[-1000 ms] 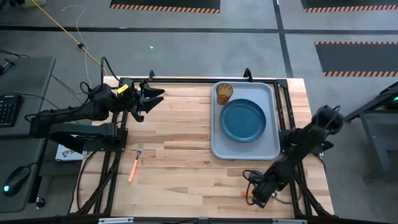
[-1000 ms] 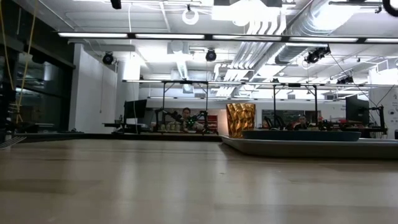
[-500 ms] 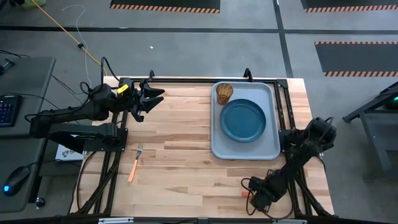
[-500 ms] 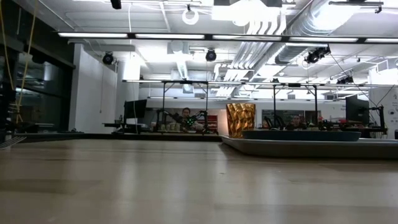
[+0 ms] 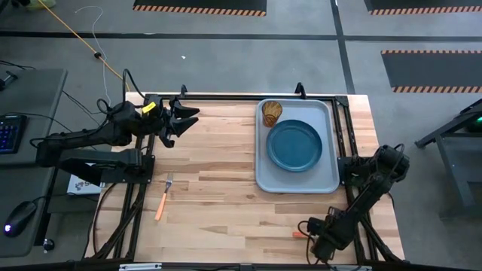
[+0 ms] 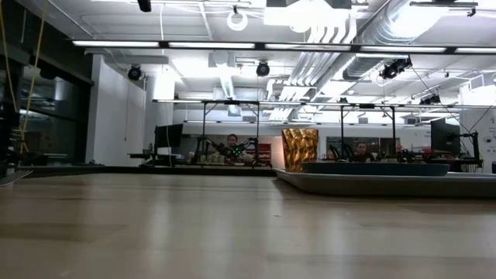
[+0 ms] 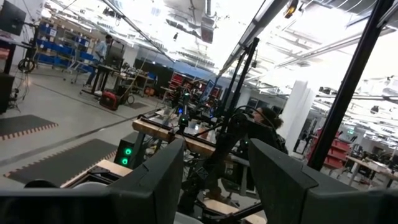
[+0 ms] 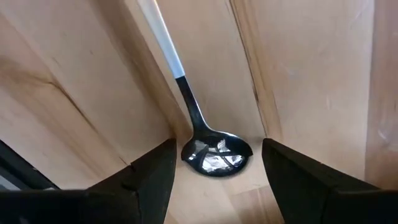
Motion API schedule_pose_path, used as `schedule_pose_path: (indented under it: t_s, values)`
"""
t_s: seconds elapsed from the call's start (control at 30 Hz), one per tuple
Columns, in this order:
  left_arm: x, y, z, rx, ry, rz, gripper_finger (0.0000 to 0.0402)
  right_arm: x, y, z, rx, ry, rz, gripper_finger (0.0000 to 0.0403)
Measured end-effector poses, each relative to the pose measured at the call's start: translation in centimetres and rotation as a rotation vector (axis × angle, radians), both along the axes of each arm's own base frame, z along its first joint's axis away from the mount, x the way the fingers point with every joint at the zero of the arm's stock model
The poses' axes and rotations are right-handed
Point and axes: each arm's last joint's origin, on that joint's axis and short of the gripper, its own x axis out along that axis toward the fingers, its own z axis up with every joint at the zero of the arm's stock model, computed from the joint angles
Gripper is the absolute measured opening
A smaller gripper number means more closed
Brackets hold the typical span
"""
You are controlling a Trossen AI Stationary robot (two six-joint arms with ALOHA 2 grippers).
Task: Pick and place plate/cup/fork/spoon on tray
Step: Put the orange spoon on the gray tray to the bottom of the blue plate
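Spoon (image 8: 214, 152) lies between the right gripper's (image 8: 214, 171) spread jaws.

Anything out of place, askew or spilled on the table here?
Nothing spilled or damaged. The round dark blue plate and amber tumbler sit upright on the light blue-grey tray. The orange-handled fork lies on bare wood; the open right gripper straddles the spoon's bowl.
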Motion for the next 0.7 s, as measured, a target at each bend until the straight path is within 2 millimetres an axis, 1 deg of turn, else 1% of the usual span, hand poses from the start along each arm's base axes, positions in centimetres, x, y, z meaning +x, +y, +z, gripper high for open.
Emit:
schedule_pose_path:
  t_s: [0.1, 0.27, 0.3, 0.5, 0.7]
  values:
    - [0.0, 0.0, 0.0, -0.001, 0.004, 0.000, 0.0172, 0.0, 0.0, 0.0, 0.001, -0.004, 0.000, 0.0204]
    - [0.0, 0.0, 0.0, -0.001, 0.003, 0.000, 0.0172, 0.0, 0.0, 0.0, -0.004, -0.004, 0.001, 0.0125]
    - [0.0, 0.0, 0.0, -0.001, 0.003, 0.000, 0.0172, 0.0, 0.0, 0.1, -0.005, -0.004, 0.001, 0.0115]
    - [0.0, 0.0, 0.0, -0.001, 0.003, 0.000, 0.0172, -0.1, -0.2, 0.5, 0.002, -0.031, 0.033, 0.0114]
    - [0.0, 0.0, 0.0, 0.000, 0.002, 0.002, 0.0172, -0.3, -1.0, 2.5, 0.025, -0.056, 0.052, 0.0114]
